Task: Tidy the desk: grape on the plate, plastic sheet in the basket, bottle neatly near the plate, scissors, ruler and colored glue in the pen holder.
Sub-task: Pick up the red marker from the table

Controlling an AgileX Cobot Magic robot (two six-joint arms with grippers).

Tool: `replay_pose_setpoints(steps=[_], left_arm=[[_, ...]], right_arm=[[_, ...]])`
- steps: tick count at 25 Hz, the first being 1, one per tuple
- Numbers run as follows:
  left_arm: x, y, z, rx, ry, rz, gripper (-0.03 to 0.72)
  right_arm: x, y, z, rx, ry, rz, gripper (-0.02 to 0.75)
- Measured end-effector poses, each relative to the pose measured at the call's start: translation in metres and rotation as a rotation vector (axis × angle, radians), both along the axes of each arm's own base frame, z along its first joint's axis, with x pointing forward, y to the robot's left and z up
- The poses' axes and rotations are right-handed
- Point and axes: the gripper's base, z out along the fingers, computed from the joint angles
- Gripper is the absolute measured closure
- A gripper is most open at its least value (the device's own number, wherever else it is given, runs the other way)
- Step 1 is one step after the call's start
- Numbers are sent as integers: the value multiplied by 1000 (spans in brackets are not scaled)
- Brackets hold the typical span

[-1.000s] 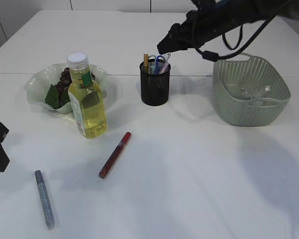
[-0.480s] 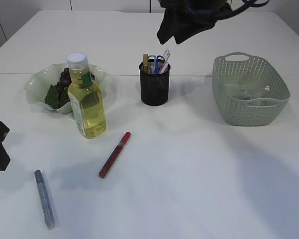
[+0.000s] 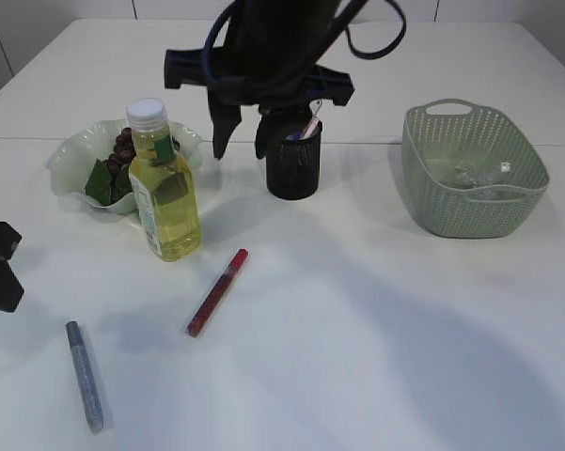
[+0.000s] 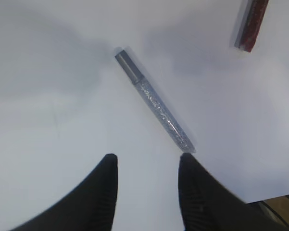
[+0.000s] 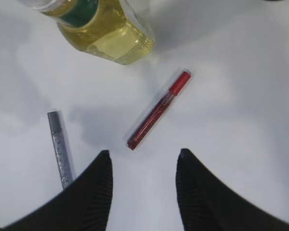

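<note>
Moved: my right hand [image 3: 237, 141] swung from holder [image 3: 292, 169] toward bottle [image 3: 165, 193], spread, empty | left hand [image 4: 146, 192] spread, idle | done: grapes plated, sheet in basket [image 3: 475, 202] | left: red glue [image 3: 216, 292], silver glue [image 3: 84, 376] on desk [image 3: 376, 338].

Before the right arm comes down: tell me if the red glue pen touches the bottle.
Apart. The right wrist view shows bare table between the red glue pen and the bottle; the exterior view shows the same gap.
</note>
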Motion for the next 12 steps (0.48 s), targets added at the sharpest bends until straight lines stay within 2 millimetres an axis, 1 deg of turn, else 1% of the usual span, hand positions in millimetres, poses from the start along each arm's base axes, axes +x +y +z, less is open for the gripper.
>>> replay_pose_setpoints(steps=[2, 6, 12], left_arm=[[1, 0, 0, 0, -8, 2, 379], [2, 0, 0, -1, -17, 3, 379], [3, 0, 1, -2, -35, 7, 379]], right_arm=[[-1, 12, -13, -29, 14, -57, 381], [4, 30, -35, 0, 30, -211, 381], [18, 38, -73, 19, 105, -426, 381]])
